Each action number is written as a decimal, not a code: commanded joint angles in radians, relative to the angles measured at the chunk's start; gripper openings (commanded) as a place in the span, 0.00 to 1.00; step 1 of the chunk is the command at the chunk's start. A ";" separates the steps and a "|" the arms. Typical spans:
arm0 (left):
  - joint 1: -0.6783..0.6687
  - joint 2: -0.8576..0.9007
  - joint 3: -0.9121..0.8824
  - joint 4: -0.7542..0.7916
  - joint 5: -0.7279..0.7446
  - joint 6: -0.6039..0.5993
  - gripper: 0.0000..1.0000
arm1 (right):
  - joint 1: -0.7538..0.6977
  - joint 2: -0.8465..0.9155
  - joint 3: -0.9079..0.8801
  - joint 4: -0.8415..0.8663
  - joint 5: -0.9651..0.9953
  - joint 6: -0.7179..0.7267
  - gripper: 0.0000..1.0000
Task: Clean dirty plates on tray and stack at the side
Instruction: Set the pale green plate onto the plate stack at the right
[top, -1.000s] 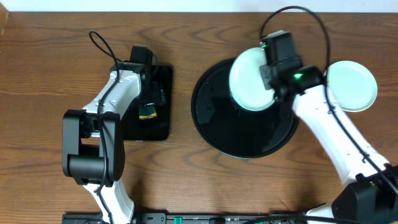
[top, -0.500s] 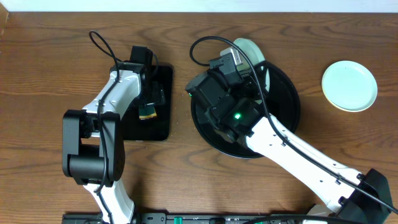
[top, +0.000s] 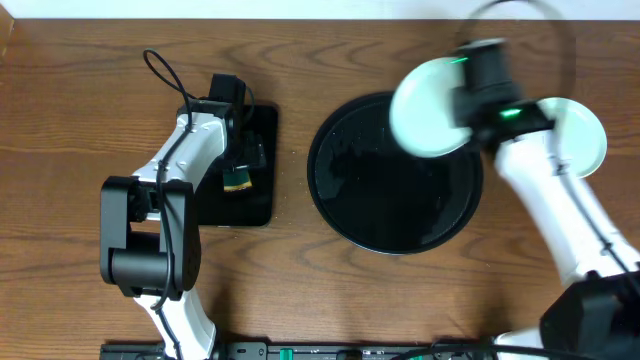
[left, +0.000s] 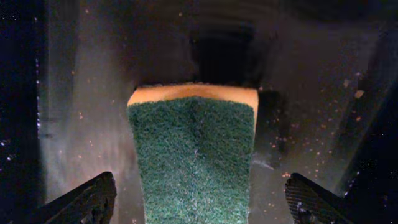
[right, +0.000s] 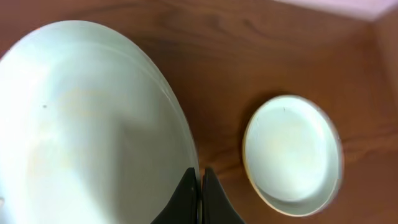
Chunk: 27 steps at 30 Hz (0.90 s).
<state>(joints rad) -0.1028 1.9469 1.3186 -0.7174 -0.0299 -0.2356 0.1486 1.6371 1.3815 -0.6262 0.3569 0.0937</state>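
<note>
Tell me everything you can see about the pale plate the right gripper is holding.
The round, shallow, pale mint-white plate looks glossy, its face nearly clean but for one tiny speck. The right gripper is shut on its rim. It appears lifted over the far right edge of the large round black tray, apart from the second pale plate on the wooden table.

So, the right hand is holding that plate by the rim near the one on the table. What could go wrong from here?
1. The right hand pinches the held plate only at its rim, so the plate could slip or pivot out of the grip.
2. The plate on the table lies off to one side of the held one. A misaligned release could clip its rim or leave the stack off-centre.
</note>
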 joint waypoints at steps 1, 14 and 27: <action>0.002 0.001 -0.002 -0.002 -0.012 0.005 0.87 | -0.285 -0.013 0.005 0.034 -0.265 0.069 0.01; 0.002 0.001 -0.002 -0.002 -0.012 0.005 0.87 | -0.723 0.203 0.005 0.144 -0.356 0.088 0.01; 0.002 0.001 -0.002 -0.002 -0.012 0.005 0.88 | -0.634 0.196 0.009 0.048 -0.713 -0.042 0.57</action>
<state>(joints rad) -0.1028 1.9469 1.3186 -0.7170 -0.0299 -0.2352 -0.5396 1.9099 1.3815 -0.5461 -0.2008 0.1097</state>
